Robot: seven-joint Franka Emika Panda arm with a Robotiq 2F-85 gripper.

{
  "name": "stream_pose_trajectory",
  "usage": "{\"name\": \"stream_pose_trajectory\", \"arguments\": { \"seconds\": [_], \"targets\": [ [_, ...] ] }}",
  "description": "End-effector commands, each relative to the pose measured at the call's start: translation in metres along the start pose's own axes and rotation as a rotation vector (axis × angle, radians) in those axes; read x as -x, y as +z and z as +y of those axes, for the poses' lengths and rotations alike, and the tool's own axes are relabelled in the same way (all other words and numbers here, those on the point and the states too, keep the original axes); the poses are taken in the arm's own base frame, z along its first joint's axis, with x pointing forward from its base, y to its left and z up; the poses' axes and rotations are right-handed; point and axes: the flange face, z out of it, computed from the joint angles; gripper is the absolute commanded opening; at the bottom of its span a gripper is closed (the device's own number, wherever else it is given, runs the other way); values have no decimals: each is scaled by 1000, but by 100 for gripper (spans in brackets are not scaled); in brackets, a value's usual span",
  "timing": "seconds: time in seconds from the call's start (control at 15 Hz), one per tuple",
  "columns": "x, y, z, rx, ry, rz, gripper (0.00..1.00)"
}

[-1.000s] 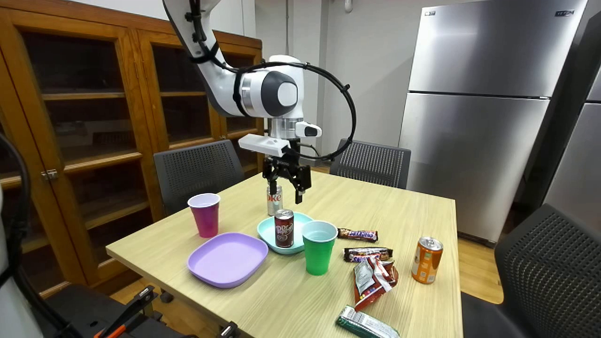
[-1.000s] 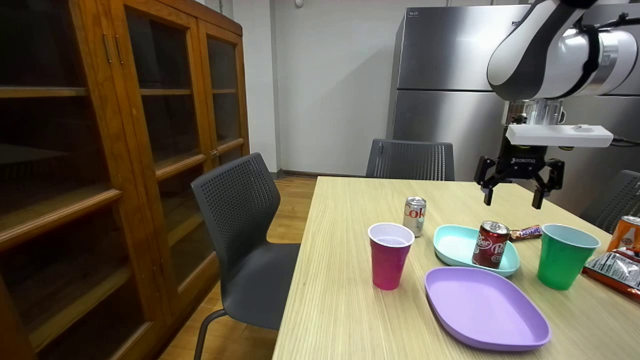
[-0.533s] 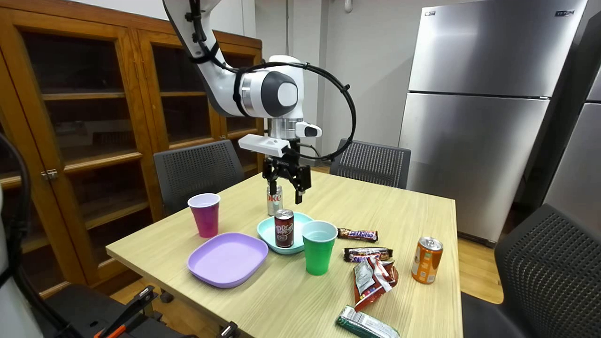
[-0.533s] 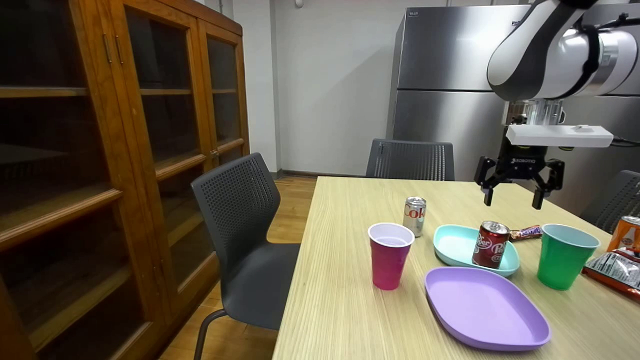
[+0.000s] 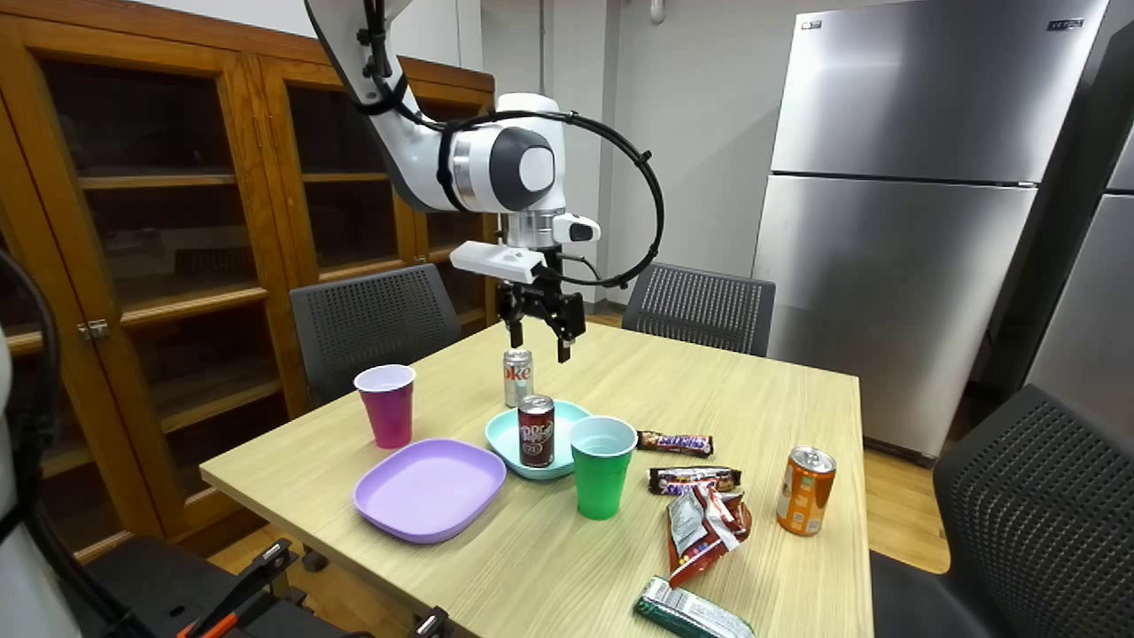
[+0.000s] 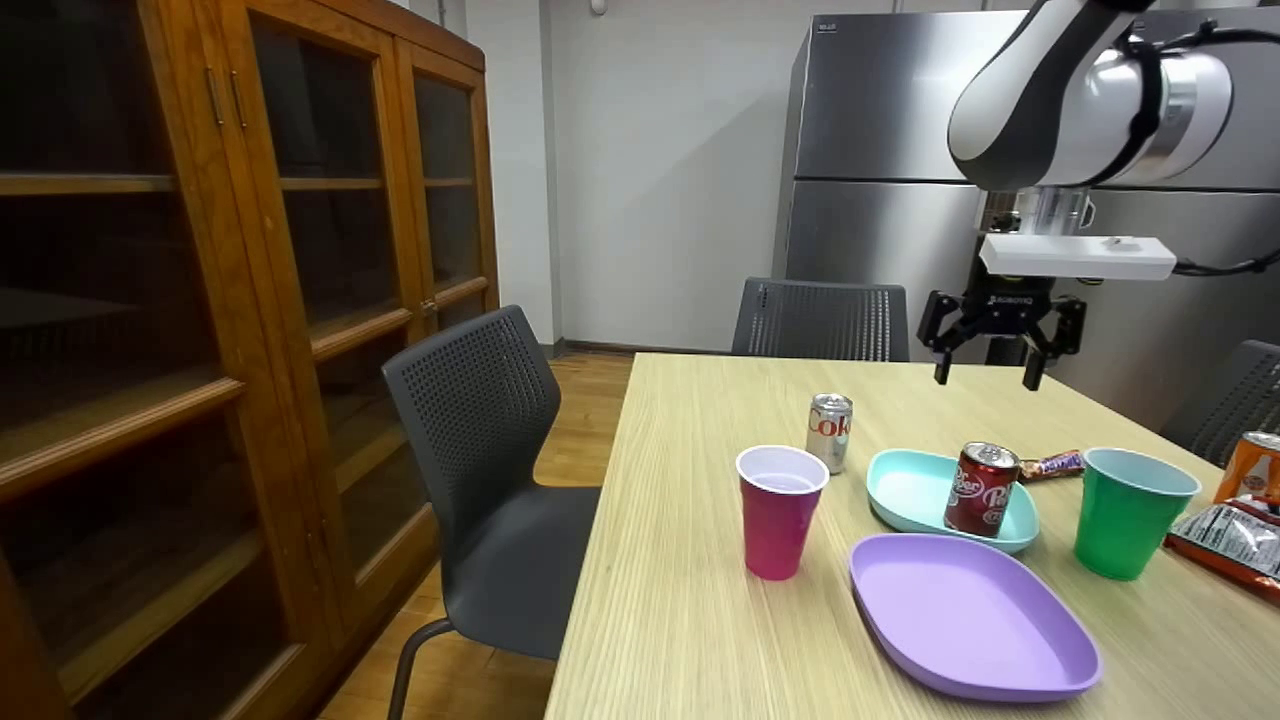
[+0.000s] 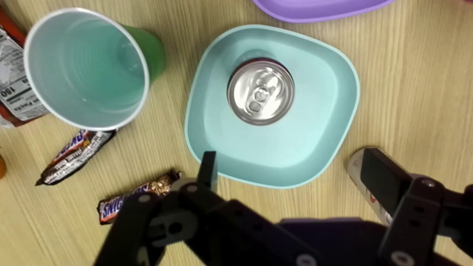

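While the hand hangs spread and empty, the red can looks firm but slippery, best gripped mid-body.

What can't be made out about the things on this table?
Coke can: wrist view, partly hidden behind a black finger.
Purple plate: wrist view, mostly cut off by the top edge.
Orange can: in an exterior view, cut off by the right edge, base hidden behind the red bag.
Green bar: in an exterior view, cut off by the bottom edge; its print is too small to read.
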Motion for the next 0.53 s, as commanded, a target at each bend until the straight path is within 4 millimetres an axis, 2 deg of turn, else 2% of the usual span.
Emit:
{"name": "stream_pose_trajectory", "arguments": {
  "seconds": [0.0,0.47],
  "targets": [
    [-22,-5,-28,-8,-31,51,100],
    [-53,-1,-78,-11,-83,80,100]
  ]
}}
